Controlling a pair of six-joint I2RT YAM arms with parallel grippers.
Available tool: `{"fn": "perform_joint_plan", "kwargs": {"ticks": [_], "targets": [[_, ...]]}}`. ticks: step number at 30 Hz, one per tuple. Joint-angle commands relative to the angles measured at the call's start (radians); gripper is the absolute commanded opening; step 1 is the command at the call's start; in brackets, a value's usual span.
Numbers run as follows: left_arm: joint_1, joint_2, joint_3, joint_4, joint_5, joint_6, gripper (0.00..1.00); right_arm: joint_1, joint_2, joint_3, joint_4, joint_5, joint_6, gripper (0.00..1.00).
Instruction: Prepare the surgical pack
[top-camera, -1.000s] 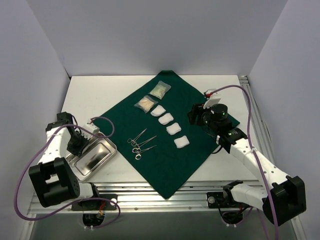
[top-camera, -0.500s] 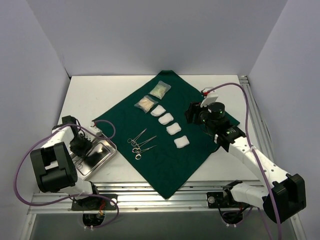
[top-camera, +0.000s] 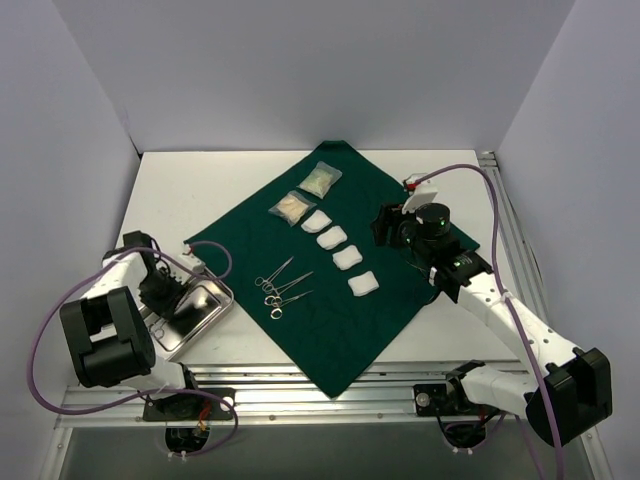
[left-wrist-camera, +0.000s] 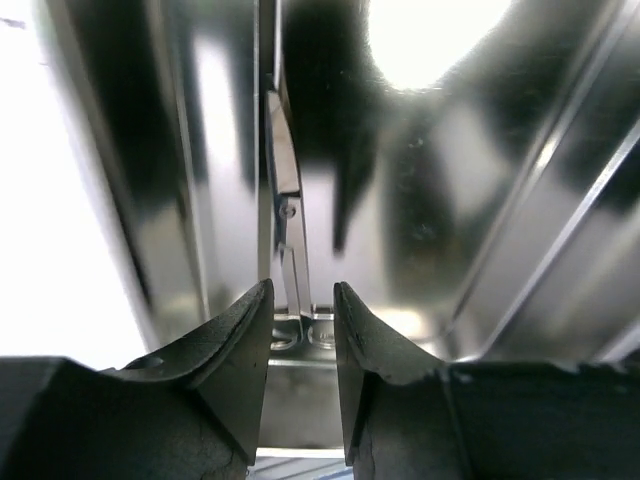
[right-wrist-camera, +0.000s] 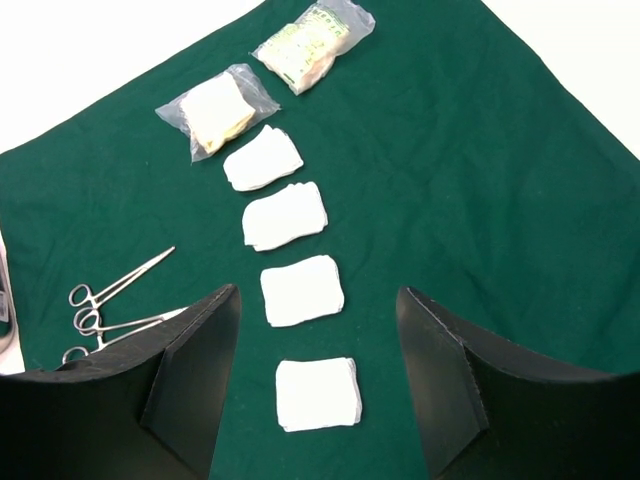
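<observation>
Lowered and eased apart since a second ago, left gripper (left-wrist-camera: 302, 300) stands narrowly parted about a steel instrument (left-wrist-camera: 285, 190) lying in the steel tray (left-wrist-camera: 480, 200) beside the green drape (top-camera: 330, 320), while right gripper (right-wrist-camera: 315, 292) hangs wide open, empty, above the gauze pads (right-wrist-camera: 285, 217).

- Here's the left arm (top-camera: 100, 335): white shells between chunky black joint blocks, just 2 tones.
- Over to the right arm (top-camera: 515, 325): the same white-and-black build, with small green lights glowing on its round black wrist housing.
- A purple cable (top-camera: 33, 370) loops wide off the left arm.
- A second cable (top-camera: 455, 175), also purple, runs to a white plug (top-camera: 413, 185) with a red mark.
- Left gripper (left-wrist-camera: 302, 295): 2 matte black fingers, curved, tapering to thin tips.
- Right gripper (right-wrist-camera: 318, 292): 2 broad black fingers with flat, angular faces.
</observation>
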Motion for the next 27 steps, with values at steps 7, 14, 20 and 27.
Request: {"fn": "perform_joint_plan", "kwargs": {"ticks": [7,14,20,27], "targets": [[-0.016,-0.143,0.379,-0.360,0.278,-0.038,0.43,0.008,-0.013,0.073,-0.020,0.028,-0.006,0.60],[-0.493,-0.106,0.490,-0.146,0.122,-0.418,0.55,0.008,0.025,0.048,-0.076,0.075,0.019,0.59],[-0.663,0.191,0.620,-0.052,0.062,-0.535,0.55,0.006,0.013,0.001,-0.104,0.109,0.048,0.59],[-0.738,0.406,0.716,-0.010,0.045,-0.557,0.49,0.002,0.018,-0.050,-0.084,0.115,0.059,0.59]]}}
